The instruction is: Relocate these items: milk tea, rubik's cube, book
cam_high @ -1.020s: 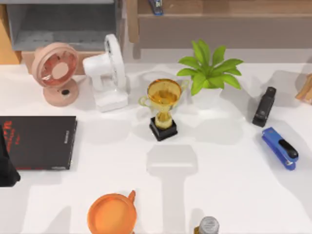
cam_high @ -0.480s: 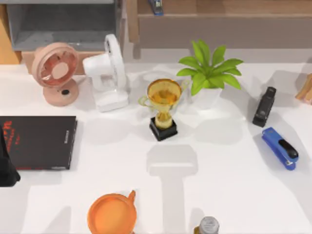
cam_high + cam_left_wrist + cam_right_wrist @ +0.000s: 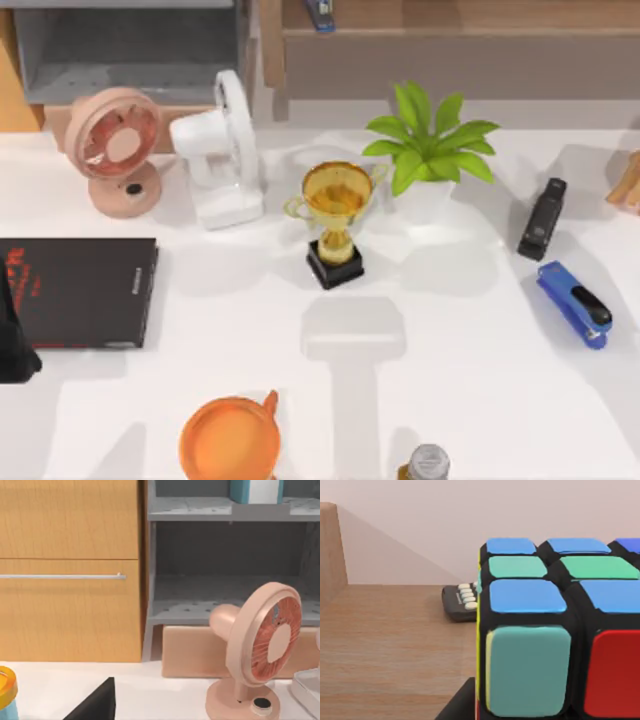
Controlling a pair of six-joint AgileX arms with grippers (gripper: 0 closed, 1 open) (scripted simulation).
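The cube (image 3: pixel 560 630) looms right in front of the right wrist camera, held in the right arm's jaws in front of a wooden shelf (image 3: pixel 385 645), with a small black remote (image 3: pixel 460 602) lying just behind it near the back wall. A dark sliver at the cube's base (image 3: pixel 462 705) is part of the right arm's jaws, which are closed on the cube. The deciding relation is this: the cube is very close, toward the right of the right wrist view, one side face turned almost squarely toward the camera and only a thin sliver of another showing. A cube has no long axis, so my judgement is that the jaws are lined up with a pair of flat faces, not the corner.

The left arm sits at the bench's left edge, a dark part of it showing beside the black book (image 3: pixel 80 292). Its wrist camera looks level toward the back of the bench, at the pink fan (image 3: pixel 257 655), the grey shelves and the wooden drawer front. On the upper grey shelf stands the book (image 3: pixel 255 490), teal cover and white pages, upright. The left arm's jaws cannot be judged.

A yellow-lidded, blue-bodied cup (image 3: pixel 6 692) at the left wrist view's edge may be the milk tea; that is uncertain.

The right arm holds the cube, and the left faces the book's shelf.
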